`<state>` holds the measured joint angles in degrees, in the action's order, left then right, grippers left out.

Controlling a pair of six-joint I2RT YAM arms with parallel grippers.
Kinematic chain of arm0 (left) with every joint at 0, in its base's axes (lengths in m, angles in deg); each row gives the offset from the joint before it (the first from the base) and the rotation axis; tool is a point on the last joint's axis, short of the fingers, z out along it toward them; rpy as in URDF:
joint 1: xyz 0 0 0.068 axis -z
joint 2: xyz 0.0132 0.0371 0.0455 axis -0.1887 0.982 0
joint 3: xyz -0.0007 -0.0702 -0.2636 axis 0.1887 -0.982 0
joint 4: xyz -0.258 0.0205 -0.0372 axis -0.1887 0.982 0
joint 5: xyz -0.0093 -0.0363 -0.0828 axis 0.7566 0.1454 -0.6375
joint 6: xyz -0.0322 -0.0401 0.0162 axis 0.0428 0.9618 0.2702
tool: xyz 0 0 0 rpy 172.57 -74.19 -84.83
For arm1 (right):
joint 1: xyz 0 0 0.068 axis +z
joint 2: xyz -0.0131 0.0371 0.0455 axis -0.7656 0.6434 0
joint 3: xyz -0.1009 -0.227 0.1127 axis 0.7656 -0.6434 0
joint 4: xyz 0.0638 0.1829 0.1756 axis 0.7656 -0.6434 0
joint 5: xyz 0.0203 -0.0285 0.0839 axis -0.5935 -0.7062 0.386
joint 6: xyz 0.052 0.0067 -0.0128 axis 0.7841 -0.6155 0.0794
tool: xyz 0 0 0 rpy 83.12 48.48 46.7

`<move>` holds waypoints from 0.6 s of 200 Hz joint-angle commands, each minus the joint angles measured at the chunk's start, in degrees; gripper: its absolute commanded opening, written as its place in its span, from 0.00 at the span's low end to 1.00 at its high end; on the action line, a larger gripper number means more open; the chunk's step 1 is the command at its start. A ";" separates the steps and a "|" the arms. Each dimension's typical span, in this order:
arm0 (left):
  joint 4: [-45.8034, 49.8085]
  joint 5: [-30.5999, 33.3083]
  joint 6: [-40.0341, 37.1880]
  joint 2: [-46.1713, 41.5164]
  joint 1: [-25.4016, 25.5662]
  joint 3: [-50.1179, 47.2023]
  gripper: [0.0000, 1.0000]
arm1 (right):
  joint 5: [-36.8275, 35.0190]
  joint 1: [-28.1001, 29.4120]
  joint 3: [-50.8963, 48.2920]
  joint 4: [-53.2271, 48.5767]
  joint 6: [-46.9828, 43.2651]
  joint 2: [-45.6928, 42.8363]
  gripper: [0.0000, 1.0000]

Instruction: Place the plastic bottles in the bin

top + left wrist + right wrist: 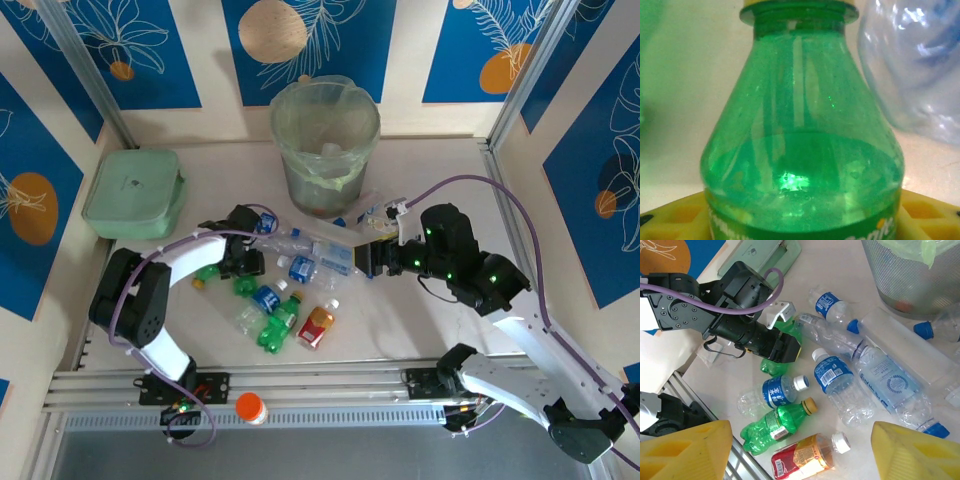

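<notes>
Bottles (pixel 835 377) lie on their sides in a heap just short of the bin (pixel 325 150), which stands at the far wall. Nearest you, the red-labelled bottle (pixel 316 327) and a green bottle (pixel 278 328) point their caps away from you. You can count three green, one red-labelled and at least six clear. Your left gripper (pixel 787 347) straddles a second green bottle (pixel 800 150), neck away from the wrist; you cannot tell whether it's pinched. Your right gripper (pixel 800 424) is spread wide above the heap. Bare table (pixel 390 330) lies to the right, and the mint-green box (pixel 133 193) crowds the far left.

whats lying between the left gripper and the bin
In the right wrist view, a long clear bottle and a small blue-labelled bottle lie between the left gripper and the bin.
</notes>
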<state>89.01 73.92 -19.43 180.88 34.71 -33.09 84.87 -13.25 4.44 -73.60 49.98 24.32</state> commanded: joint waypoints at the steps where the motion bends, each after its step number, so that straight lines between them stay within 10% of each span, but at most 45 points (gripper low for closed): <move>1: -0.06 -1.19 0.18 0.98 -0.63 -0.80 0.54 | 1.43 -0.38 -0.96 1.25 0.71 -0.65 0.74; 120: 6.29 4.67 -0.45 -12.41 -0.37 0.76 0.49 | 0.91 -0.15 -0.64 -0.07 1.65 -1.59 0.74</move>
<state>91.69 75.03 -19.41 173.58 34.65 -33.35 85.14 -13.34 3.81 -73.40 50.90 23.99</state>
